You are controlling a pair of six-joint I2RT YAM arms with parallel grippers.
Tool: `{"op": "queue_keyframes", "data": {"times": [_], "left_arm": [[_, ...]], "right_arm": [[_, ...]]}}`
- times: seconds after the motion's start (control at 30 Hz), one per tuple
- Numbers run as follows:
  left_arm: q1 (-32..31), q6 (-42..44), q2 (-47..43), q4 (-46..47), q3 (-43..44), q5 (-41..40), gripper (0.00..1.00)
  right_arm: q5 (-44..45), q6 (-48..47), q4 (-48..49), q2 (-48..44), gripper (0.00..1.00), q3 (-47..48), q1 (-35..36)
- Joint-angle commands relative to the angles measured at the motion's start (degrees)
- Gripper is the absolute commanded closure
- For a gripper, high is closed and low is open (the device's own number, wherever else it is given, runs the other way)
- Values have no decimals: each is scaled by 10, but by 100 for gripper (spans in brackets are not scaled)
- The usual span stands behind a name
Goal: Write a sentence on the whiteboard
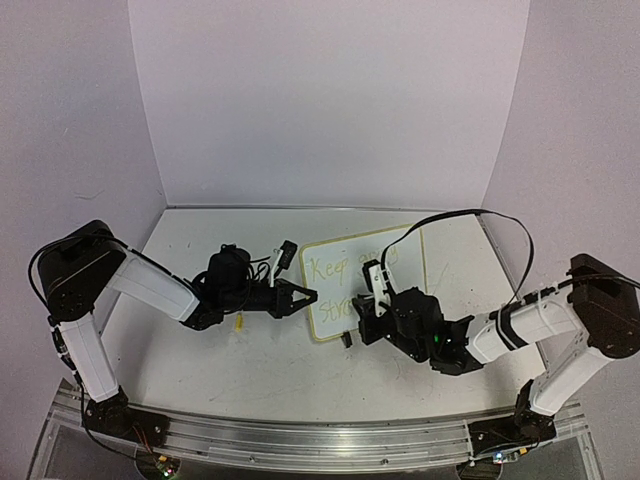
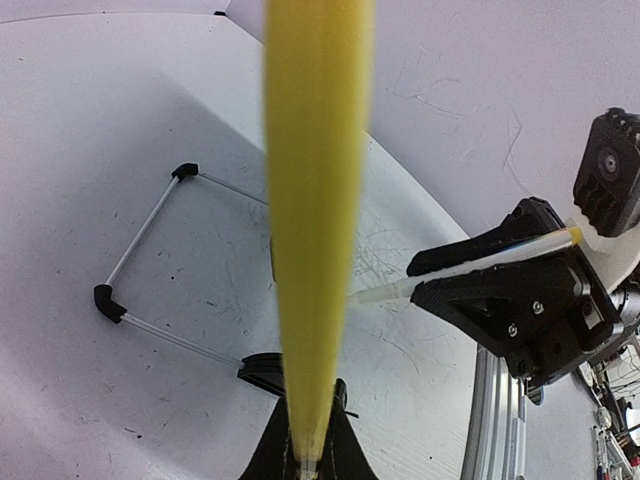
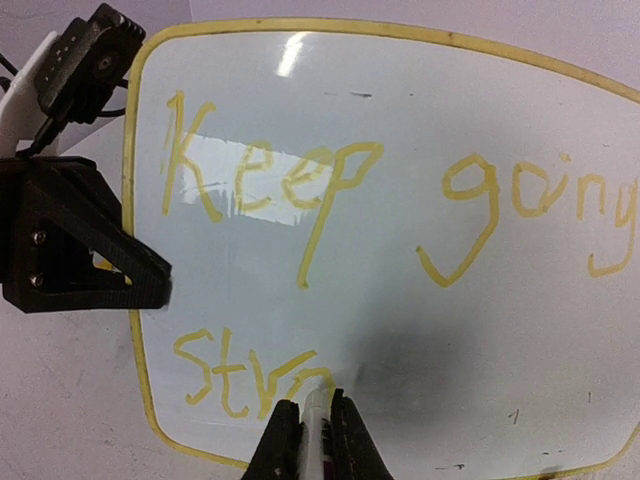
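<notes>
Right pincer (image 3: 318, 415), clenched on a white-barrelled marker (image 3: 316, 392), presses its tip to the small yellow-rimmed whiteboard (image 3: 400, 120) on the bench (image 1: 250, 370), where the yellow sentence (image 3: 329, 215) stops at "Stro", the "o" unfinished; blank board lies rightward. Left pincer (image 1: 305, 297) clamps the rim.

The white tabletop (image 1: 250, 375) is scuffed and marked all over — faint grey scribbles and dark specks (image 2: 120, 400) show plainly in the left wrist view. A ribbed metal rail (image 1: 330, 442) runs along its near edge. Besides a small yellow marker cap at left, one thing rests directly on it: the whiteboard (image 1: 325, 300), right of centre and turned slightly askew, a small black clip foot (image 1: 347, 340) at its near edge — whether it lies quite flat I cannot tell.
</notes>
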Motion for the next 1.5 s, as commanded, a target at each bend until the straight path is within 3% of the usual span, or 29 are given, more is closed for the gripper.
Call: {"op": "queue_keyframes", "data": {"times": [0.0, 0.67, 1.47], "left_arm": [[2, 10, -24, -9, -8, -15, 100], [3, 9, -24, -9, -6, -12, 100], [2, 9, -19, -10, 2, -9, 100]], "right_arm": [[5, 6, 2, -29, 100, -9, -20], [6, -17, 26, 3, 100, 17, -20], [14, 59, 1, 12, 100, -27, -3]]}}
